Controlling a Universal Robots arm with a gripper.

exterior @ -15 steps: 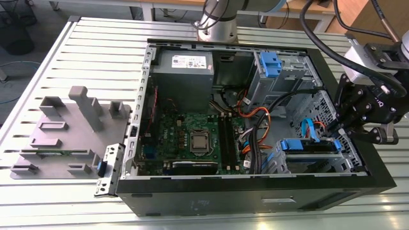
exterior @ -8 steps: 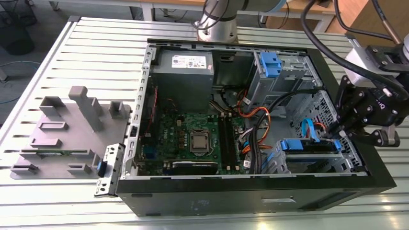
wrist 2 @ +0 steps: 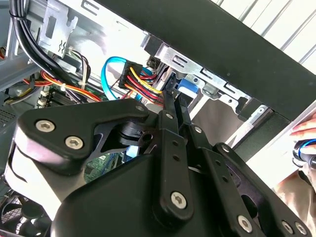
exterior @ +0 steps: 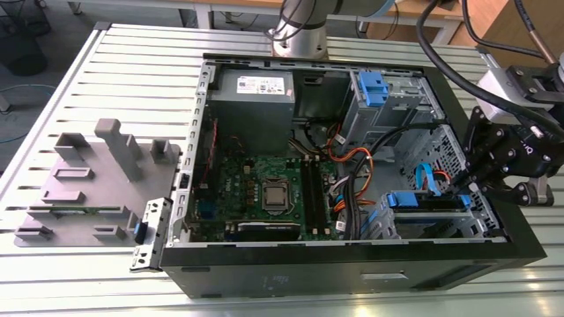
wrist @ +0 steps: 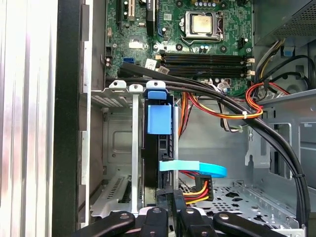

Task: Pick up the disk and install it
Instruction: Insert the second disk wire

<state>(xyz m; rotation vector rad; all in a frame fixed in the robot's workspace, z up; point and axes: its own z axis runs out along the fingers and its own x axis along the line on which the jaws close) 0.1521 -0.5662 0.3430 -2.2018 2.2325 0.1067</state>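
Note:
The disk (exterior: 421,201) stands on edge in the grey drive cage (exterior: 392,228) at the corner of the open computer case on the exterior view's right, its blue bracket (wrist: 158,118) uppermost. In the first wrist view its dark edge (wrist: 150,163) runs down the cage slot. My gripper (exterior: 476,186) hangs over that corner of the case. Its black fingers (wrist 2: 170,113) lie close together with no thick object between them, and their tips reach the disk's blue bracket (wrist 2: 190,86). The gripper (wrist: 170,215) sits in line with the disk's edge.
A blue flat cable (wrist: 197,169) and a red-yellow power plug (wrist: 197,188) hang beside the disk. Thick black cables (wrist: 256,133) cross the case. Inside are the motherboard (exterior: 264,191), power supply (exterior: 253,89) and a second cage (exterior: 374,89). A grey fixture (exterior: 88,178) lies outside. A person's hand (wrist 2: 306,131) is nearby.

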